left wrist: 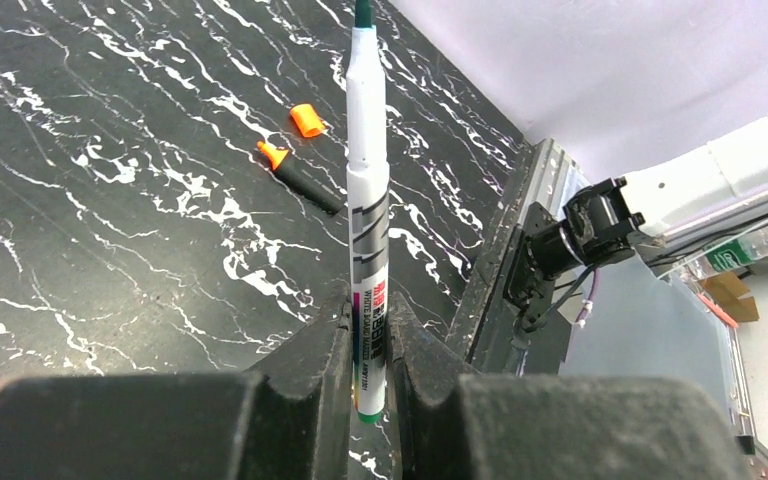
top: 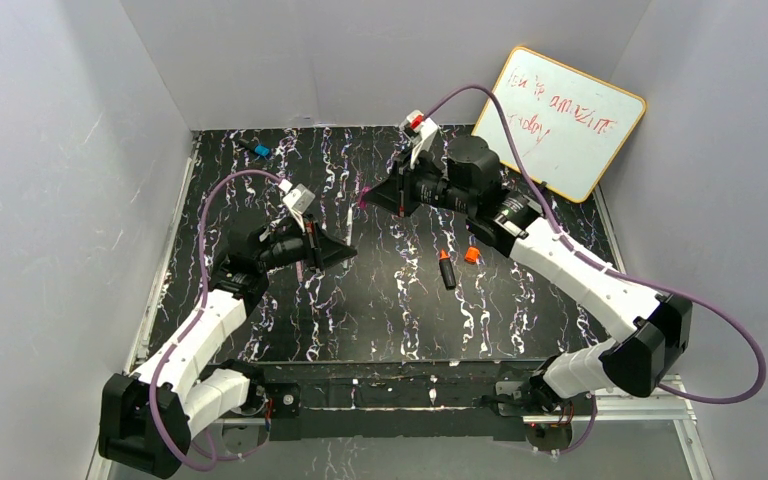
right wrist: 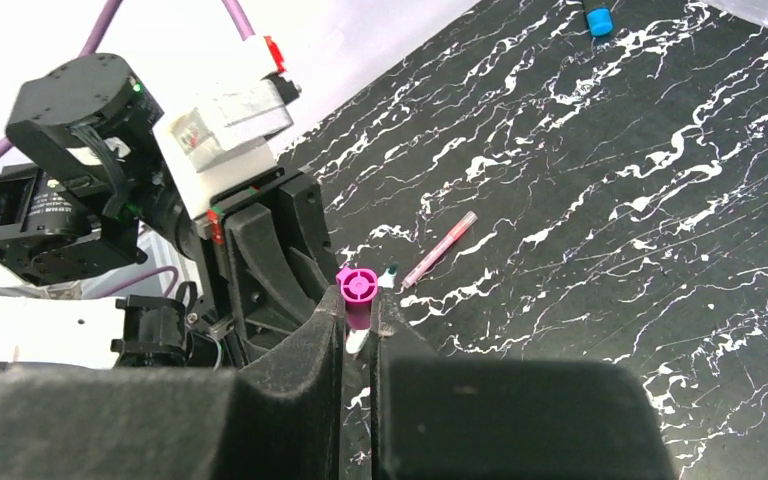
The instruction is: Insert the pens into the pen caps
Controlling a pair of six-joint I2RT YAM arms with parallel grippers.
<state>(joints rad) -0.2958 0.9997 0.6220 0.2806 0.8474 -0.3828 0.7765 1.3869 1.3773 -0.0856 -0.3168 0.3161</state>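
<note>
My left gripper (left wrist: 368, 325) is shut on the lower end of the slim white pen (left wrist: 368, 190), whose dark green tip points away from the wrist. In the top view the left gripper (top: 340, 250) sits left of centre, facing my right gripper (top: 375, 197). A magenta cap (right wrist: 357, 285) sits pinched between the fingertips of the right gripper (right wrist: 358, 308). The white pen's tip (right wrist: 390, 270) is just beside that cap, not in it. A slim pink pen (right wrist: 440, 250) lies on the table beyond. The short black marker (top: 447, 270) and a bright orange cap (top: 472, 255) lie mid-table.
A small black piece with a blue end (top: 260, 150) lies at the far left of the black marbled table (top: 380, 320). A whiteboard (top: 560, 120) leans at the back right. Grey walls close in on the left, the back and the right.
</note>
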